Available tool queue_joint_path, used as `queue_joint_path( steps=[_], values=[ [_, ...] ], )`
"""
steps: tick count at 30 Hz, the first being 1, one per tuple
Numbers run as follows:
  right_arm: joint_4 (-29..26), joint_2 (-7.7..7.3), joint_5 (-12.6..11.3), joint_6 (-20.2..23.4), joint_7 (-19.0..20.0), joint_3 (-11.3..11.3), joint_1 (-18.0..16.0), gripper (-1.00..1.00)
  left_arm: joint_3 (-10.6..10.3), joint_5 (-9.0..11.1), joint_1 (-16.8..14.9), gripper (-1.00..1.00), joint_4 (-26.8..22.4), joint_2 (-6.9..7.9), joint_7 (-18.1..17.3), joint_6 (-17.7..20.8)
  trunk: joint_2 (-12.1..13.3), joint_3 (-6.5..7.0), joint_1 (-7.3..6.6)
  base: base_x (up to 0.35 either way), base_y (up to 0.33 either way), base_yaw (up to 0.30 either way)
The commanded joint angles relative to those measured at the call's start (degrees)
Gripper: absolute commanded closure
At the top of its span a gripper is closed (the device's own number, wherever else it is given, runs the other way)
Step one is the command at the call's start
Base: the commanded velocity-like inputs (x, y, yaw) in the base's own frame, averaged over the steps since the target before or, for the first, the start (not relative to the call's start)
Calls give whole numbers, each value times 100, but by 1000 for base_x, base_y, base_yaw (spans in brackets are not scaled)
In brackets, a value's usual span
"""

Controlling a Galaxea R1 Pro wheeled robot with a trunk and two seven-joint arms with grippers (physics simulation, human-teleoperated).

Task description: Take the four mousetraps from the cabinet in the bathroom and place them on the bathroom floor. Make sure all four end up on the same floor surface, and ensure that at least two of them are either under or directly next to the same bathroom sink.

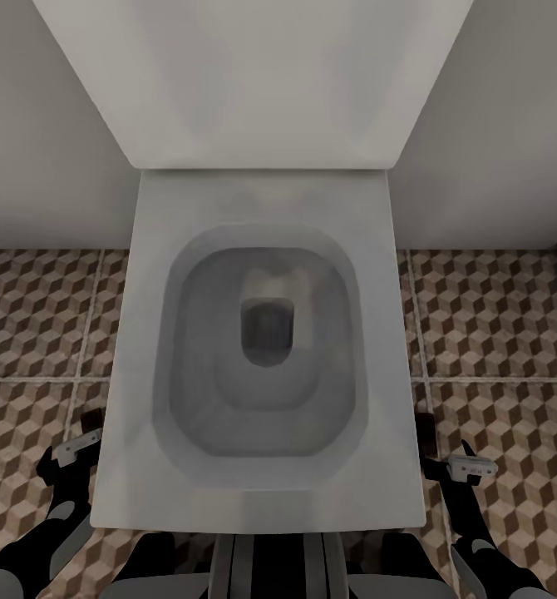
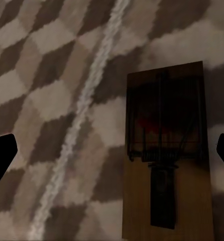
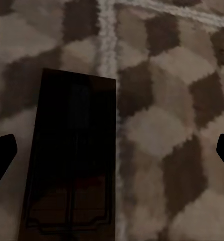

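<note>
Standing over a white toilet (image 1: 262, 349) on the cube-patterned bathroom floor (image 1: 495, 316), the robot holds its left gripper (image 2: 112, 155) and right gripper (image 3: 112, 155) wide open and empty, each above a mousetrap (image 2: 167, 150) (image 3: 72, 155) lying flat on the tiles beside the bowl, probably light, rigid boards best pinched across their long edges.

Bathroom floor with two mousetraps and a toilet

The bathroom floor (image 1: 495, 333), tiled in a brown, beige and white cube pattern with pale grout lines, carries a white toilet (image 1: 262, 366); one mousetrap (image 2: 167, 160) lies flat on the tiles beside a grout line, and another mousetrap (image 3: 72, 160) lies flat too
</note>
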Motion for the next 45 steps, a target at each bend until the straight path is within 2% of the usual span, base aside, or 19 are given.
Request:
queue_joint_path(
  steps=[1, 25, 45],
  values=[
    [2, -4, -50, -17, -9, 39, -2, -100, -49, 30, -4, -100, -3, 9, 46, -20, -1, -3, -1, 0, 0, 0],
    [2, -4, -50, -17, -9, 37, -2, -100, -40, 19, -4, -100, -3, 14, 31, 2, -1, -3, -1, -14, 0, 0],
    [1, -4, -50, -17, -9, 39, -2, -100, -41, 13, -4, -100, -3, 3, 37, 5, -1, -3, -1, -299, 0, 0]
  ],
)
